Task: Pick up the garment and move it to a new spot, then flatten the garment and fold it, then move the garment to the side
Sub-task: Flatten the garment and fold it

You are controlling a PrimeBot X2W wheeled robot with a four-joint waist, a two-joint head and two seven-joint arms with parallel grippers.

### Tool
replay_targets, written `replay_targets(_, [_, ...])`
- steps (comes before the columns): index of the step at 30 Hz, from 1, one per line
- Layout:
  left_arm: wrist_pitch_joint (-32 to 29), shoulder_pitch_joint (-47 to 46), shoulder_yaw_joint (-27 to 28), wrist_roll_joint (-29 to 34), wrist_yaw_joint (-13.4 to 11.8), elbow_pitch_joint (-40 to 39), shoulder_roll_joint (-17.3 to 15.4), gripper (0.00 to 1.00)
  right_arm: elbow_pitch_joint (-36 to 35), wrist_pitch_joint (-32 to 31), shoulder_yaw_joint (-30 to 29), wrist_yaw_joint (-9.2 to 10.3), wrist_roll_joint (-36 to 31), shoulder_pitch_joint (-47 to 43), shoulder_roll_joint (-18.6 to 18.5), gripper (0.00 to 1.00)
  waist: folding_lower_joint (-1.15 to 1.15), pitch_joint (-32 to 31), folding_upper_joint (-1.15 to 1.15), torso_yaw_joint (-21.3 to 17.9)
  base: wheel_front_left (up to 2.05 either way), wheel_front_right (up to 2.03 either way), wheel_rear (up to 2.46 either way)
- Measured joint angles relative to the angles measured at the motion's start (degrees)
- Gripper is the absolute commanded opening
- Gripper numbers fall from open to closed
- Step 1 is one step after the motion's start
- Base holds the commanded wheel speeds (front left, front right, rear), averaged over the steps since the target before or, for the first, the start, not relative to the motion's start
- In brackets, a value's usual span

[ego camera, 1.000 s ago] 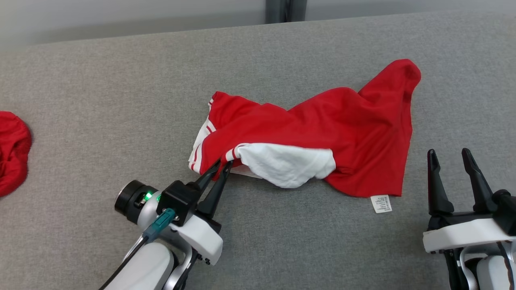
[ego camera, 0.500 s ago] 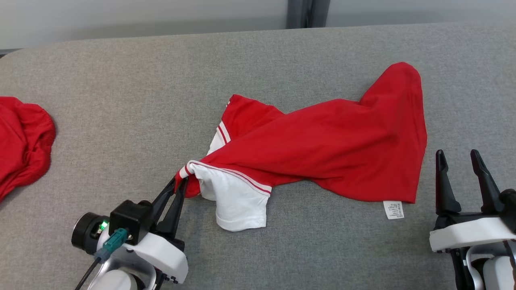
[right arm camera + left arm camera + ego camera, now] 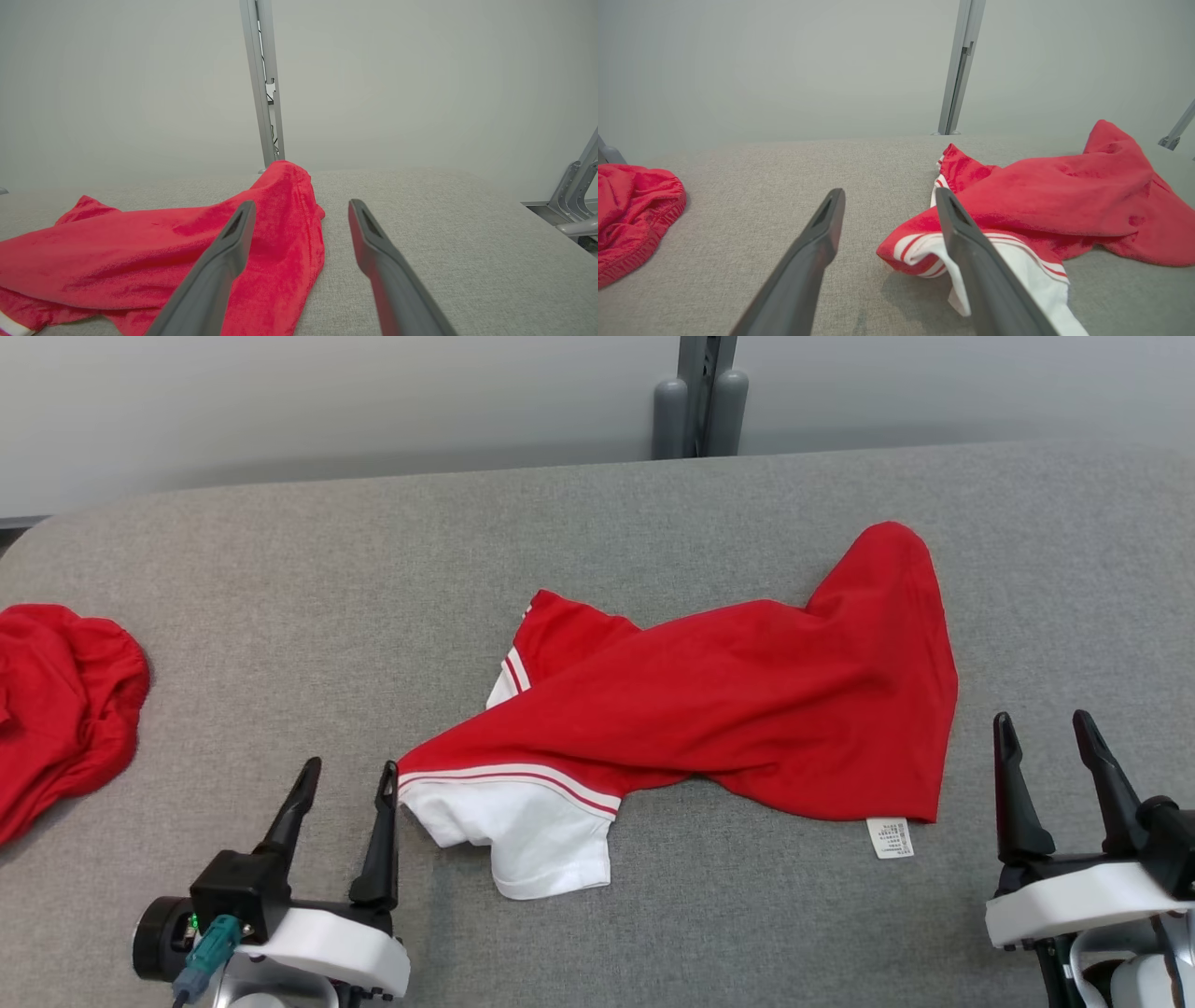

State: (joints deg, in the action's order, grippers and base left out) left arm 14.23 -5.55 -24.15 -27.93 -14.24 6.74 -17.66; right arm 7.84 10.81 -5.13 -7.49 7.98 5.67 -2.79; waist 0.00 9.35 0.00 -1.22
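Head view: red garment (image 3: 747,700) lies crumpled on grey surface (image 3: 280,616).
White, red-striped sleeve (image 3: 523,831) just beside left gripper (image 3: 351,765), jaws spread; right gripper (image 3: 1041,718) jaws spread too.

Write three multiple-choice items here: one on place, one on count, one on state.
1. Where is the white label on the garment? A its near right corner; B its far tip; C its left end.
2. How many red cloths lie on the grey surface? A one; B two; C three.
3. The left gripper is: A shut on cloth; B open, empty; C shut, empty.
Key: 1A, the label hangs off the near right corner. 2B, the garment plus a second red cloth at the far left. 3B, fingers spread beside the white sleeve, nothing between them.
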Motion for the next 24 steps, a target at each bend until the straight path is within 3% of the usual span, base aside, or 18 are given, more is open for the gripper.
replay_targets(9, [0.76, 2.32, 5.27, 3.18, -1.90, -3.41, 0.09, 1.00, -1.49, -1.22, 1.42, 0.00, -0.07, -2.90, 0.00, 1.00, 0.00, -4.02, 0.00, 0.60, 0.00, 0.00, 0.00])
replay_targets(24, [0.76, 12.45, 8.50, 2.70, -0.93, -6.05, -0.19, 1.00, -1.72, -2.52, 3.04, 0.00, 0.11, -8.35, 0.01, 1.00, 0.00, -9.59, 0.00, 0.18, 0.00, 0.00, 0.00])
